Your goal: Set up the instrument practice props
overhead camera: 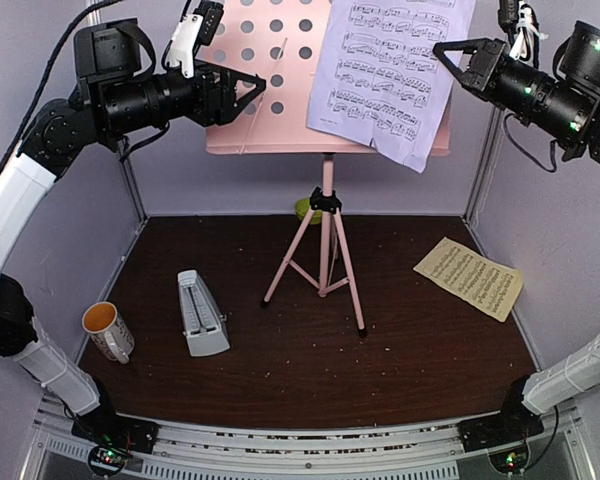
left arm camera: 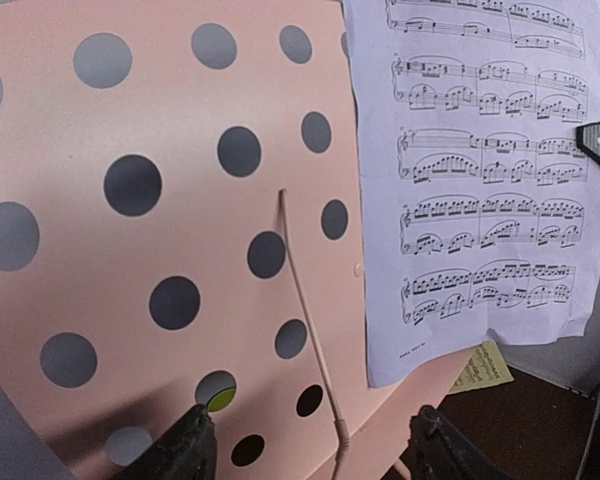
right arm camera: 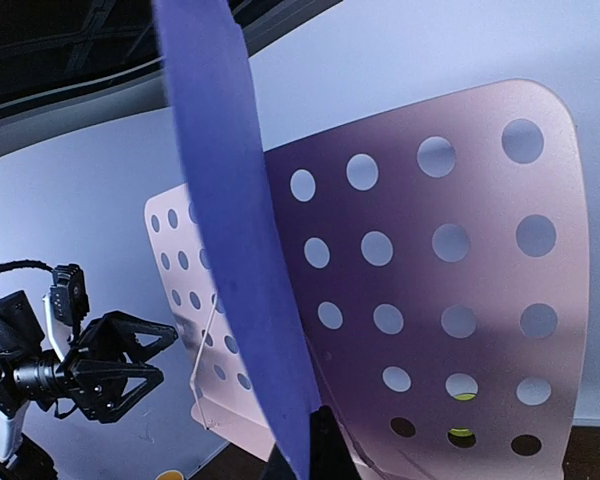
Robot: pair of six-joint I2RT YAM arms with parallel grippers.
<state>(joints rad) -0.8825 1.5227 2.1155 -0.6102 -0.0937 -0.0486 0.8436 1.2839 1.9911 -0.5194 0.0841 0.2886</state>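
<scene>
The pink music stand (overhead camera: 323, 240) stands mid-table on its tripod, its perforated desk (overhead camera: 270, 85) up high. A lavender sheet-music page (overhead camera: 390, 70) lies against the desk's right half. My right gripper (overhead camera: 445, 52) is shut on that page's right edge; in the right wrist view the page (right arm camera: 240, 250) runs edge-on through the jaws (right arm camera: 305, 450). My left gripper (overhead camera: 252, 98) is open in front of the desk's left half, with nothing held between its fingers (left arm camera: 180, 450). A pale-yellow page (overhead camera: 470, 277) lies flat at the right. The grey metronome (overhead camera: 202, 315) sits front left.
A white mug with orange inside (overhead camera: 108, 330) stands near the left wall. A lime-green bowl (overhead camera: 308, 208) sits behind the stand's pole. Lavender walls close in the table on three sides. A thin wire page retainer (left arm camera: 305, 300) crosses the desk (left arm camera: 180, 200).
</scene>
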